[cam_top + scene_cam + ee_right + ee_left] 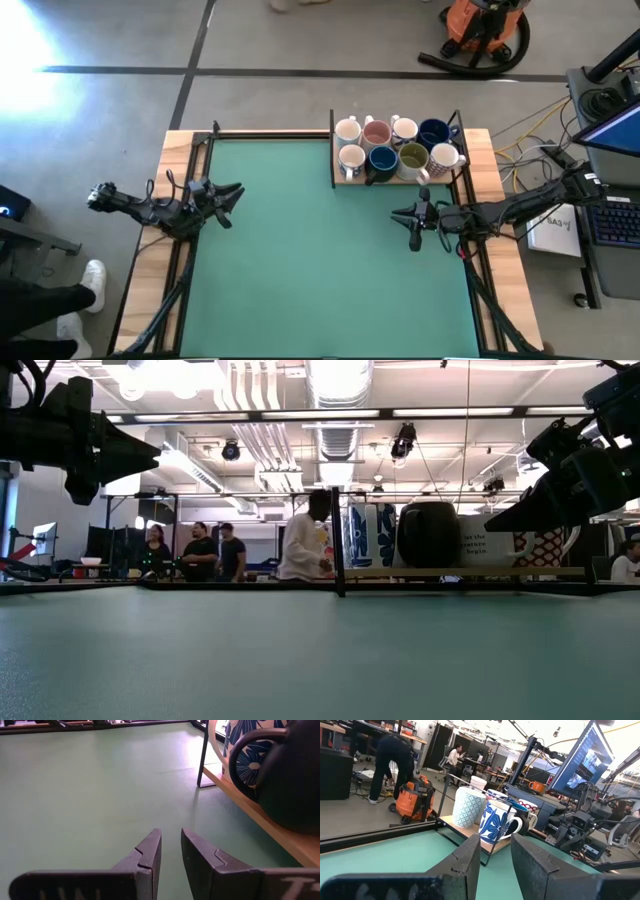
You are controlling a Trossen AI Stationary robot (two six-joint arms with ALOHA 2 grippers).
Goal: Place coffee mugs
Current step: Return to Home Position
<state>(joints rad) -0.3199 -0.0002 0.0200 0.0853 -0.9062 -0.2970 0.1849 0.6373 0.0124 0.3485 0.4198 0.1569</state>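
Several coffee mugs [395, 147] stand upright in two rows on a wooden tray [400, 181] at the table's far right: white, pink, dark blue, olive, and one dotted. The left wrist view shows a pale patterned mug [468, 806] and a blue floral mug [495, 822]. The right wrist view has a floral mug [250, 750] and a dark mug [295, 780] close by. My left gripper [238, 190] [496, 845] hovers at the table's left side, open, pointing toward the tray. My right gripper [397, 213] [171, 837] hovers just near of the tray, narrowly open, nothing between its fingers.
A thin black frame [332, 150] borders the tray's left side. Bare green mat [310, 250] spans the space between the arms and runs to the near edge. An orange vacuum [480, 35] stands on the floor beyond the far edge. People [200, 552] stand in the room behind.
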